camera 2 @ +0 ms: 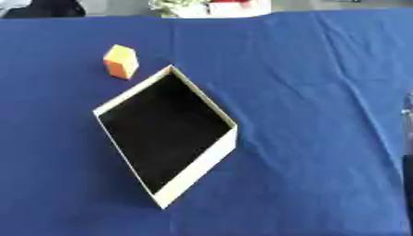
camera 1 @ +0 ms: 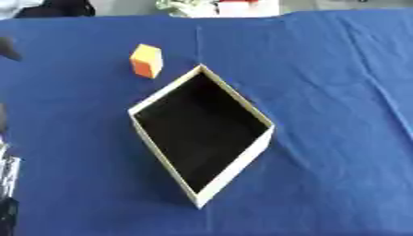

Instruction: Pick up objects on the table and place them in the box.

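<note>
One box (camera 1: 242, 159) sits near the middle of the counter (camera 1: 339, 92), which is draped in a wrinkled blue cloth. The box is open-topped with pale cream walls and a dark inside, turned so one corner points toward the far side and another toward the near edge. Nothing shows inside it against the dark bottom. Just beyond its far-left wall stands a small orange block (camera 1: 146, 61), upright, with a lighter yellowish top, near the box's far corner but not touching it. A dark and silver part of the robot's left arm (camera 1: 6, 179) shows at the left edge in the left eye view, and a sliver of something blurred shows at the right edge in the right eye view; I cannot tell whether the fingers on either side are apart or together.
</note>
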{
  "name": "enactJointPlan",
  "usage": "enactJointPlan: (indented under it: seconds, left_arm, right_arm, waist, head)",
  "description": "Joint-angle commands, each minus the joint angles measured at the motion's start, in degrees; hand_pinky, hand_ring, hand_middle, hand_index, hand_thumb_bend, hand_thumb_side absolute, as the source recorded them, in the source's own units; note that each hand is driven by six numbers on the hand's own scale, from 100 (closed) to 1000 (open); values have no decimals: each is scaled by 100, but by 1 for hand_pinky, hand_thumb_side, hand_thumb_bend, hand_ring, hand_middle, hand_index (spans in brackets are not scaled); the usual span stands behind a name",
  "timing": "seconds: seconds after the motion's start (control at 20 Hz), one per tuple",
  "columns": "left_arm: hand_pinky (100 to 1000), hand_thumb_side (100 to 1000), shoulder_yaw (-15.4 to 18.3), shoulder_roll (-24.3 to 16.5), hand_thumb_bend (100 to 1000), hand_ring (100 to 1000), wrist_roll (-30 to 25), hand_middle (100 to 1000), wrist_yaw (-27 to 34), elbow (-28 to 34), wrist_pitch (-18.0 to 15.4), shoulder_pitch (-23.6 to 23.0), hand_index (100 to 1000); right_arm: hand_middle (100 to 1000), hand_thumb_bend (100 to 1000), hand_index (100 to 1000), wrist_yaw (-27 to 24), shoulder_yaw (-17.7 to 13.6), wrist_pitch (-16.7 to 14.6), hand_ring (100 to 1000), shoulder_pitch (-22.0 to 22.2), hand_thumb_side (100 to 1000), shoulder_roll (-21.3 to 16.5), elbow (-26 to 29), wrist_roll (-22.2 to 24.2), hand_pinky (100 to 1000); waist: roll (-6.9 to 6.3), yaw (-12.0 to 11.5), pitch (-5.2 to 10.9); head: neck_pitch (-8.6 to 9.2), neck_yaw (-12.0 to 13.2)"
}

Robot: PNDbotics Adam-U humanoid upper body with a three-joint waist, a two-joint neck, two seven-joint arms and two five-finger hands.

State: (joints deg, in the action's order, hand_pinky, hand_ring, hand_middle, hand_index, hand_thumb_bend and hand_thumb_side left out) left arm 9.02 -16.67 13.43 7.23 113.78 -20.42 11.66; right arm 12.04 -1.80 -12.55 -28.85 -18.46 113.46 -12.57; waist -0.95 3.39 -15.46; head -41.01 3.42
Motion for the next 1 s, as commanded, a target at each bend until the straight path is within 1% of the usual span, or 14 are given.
enactJointPlan:
  seconds: [0.05,0.25,0.4,0.55,0.6,0.75,0.8,1.0]
  left_arm:
    - [414,660,12,-155,147,502,-35,534,-27,81,7,82,676]
    - [407,657,-28,-533,138,497,-100,538,-224,81,145,229,685]
    - [403,655,-128,-927,139,498,-282,546,-465,81,372,486,695]
    - [404,661,-269,-1350,138,501,-477,555,-725,73,631,747,704]
    - [412,672,-337,-1493,143,511,-554,572,-813,11,719,852,719]
    - [420,671,-499,-1901,149,519,-795,580,-1064,-303,970,1227,729]
    - [432,679,-581,-2041,162,531,-880,593,-1150,-414,1056,1364,748]
    - [486,707,-1053,-2608,217,583,-1229,645,-1499,-868,1399,1930,807]
  right_arm:
    - [666,100,761,33,-53,-1,763,-51,817,-77,113,-11,762]
    - [665,100,761,28,-39,11,763,-42,818,-115,113,5,762]
    - [665,100,761,32,-20,20,763,-39,819,-184,113,27,762]
    - [664,100,761,34,-14,29,763,-47,821,-241,113,38,762]
    - [663,100,761,35,-10,33,763,-54,822,-264,113,41,761]
    - [662,100,761,29,7,45,762,-72,824,-313,113,59,761]
    - [662,100,761,25,15,48,762,-80,826,-322,113,66,761]
    - [660,100,760,-3,59,54,762,-134,829,-336,113,113,761]
  waist:
    - [-4,4,106]
    - [-32,12,113]
    - [-80,7,109]
    - [-109,13,72]
    - [-121,15,54]
    - [-135,21,9]
    - [-138,30,-7]
    - [-131,84,-64]
  head:
    - [66,-10]
    - [38,-38]
    - [14,-92]
    - [24,-121]
    - [30,-132]
    - [55,-159]
    - [69,-166]
    - [118,-152]
